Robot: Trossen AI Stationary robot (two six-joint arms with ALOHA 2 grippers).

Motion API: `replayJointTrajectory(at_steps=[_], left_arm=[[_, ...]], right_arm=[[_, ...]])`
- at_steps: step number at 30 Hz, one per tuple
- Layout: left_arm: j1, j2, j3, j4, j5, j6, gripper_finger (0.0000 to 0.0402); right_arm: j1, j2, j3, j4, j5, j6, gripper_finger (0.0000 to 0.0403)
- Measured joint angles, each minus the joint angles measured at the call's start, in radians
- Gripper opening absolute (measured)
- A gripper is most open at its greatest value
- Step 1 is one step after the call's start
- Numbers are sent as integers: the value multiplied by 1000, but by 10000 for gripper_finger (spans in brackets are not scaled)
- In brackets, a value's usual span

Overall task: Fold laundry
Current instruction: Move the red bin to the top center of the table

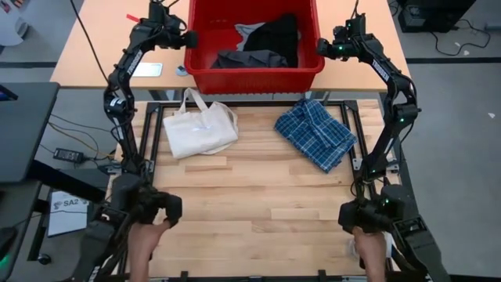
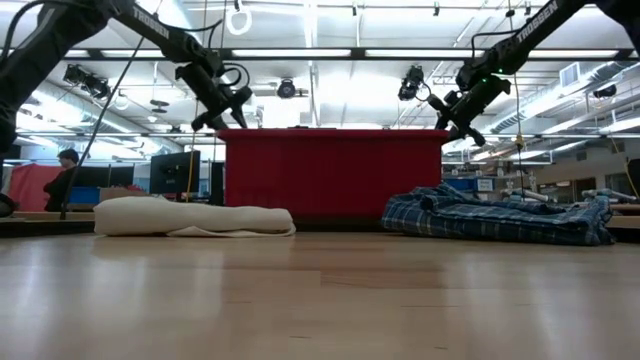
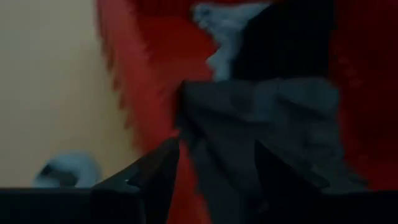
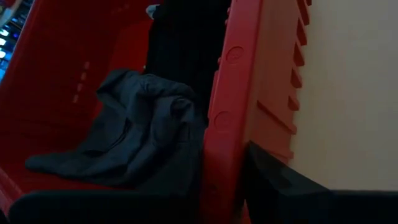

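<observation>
Both arms extended far forward, raised. Left gripper fingers parted, nothing between them. Right gripper mirrored opposite it, wrist angled inward, held high.

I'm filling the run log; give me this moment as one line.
left gripper: at red bin left rim | right gripper: straddling bin right wall | dark grey garment: in bin | plaid garment: on table

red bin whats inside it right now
The red bin holds a dark grey garment in front, a black garment behind it and a light grey piece peeking out at the back. Anything beneath these clothes is covered.
</observation>
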Motion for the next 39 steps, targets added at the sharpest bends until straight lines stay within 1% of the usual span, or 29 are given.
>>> replayJointTrajectory(at_steps=[3,8,10,12,13,14,16,17,21,24,26,31,34,37,38,39], left_arm=[[1,-3,-6,-39,-35,3,245],[1,-4,-9,-77,-46,-3,270],[2,-4,-9,-110,-70,-1,270],[2,-5,-10,-174,-138,-8,266],[2,-3,-13,-235,-175,-16,263],[0,9,-12,-269,-183,-23,258],[-6,20,-11,-325,-254,-12,250],[-8,12,-8,-358,-267,-3,246],[-3,2,-1,-394,-224,44,236],[-16,1,-5,-403,-152,45,226],[-21,-7,-5,-438,-132,45,213],[-33,-32,-5,-436,-186,55,181],[-32,-66,4,-394,-201,55,175],[-33,-113,29,-327,-266,76,174],[-35,-134,39,-280,-285,89,174],[-38,-156,46,-249,-316,104,174]], right_arm=[[4,0,0,-2,-11,-1,95],[20,-2,0,-11,-26,-1,95],[30,-2,0,-15,-43,-1,95],[40,-3,-1,-17,-46,-1,95],[46,-3,-2,-19,-50,-2,95],[48,-4,-2,-22,-57,-7,95],[56,-4,-2,-31,-75,-13,95],[58,-4,-2,-33,-81,-20,95],[66,-5,-2,-62,-114,-55,95],[76,-8,-2,-89,-122,-84,95],[83,-10,-1,-112,-129,-94,95],[95,-24,-1,-140,-99,-101,95],[93,-34,-3,-148,-83,-84,95],[88,-50,-5,-153,-47,-77,96],[88,-57,-5,-143,-22,-82,110],[88,-63,-5,-133,-1,-92,134]])
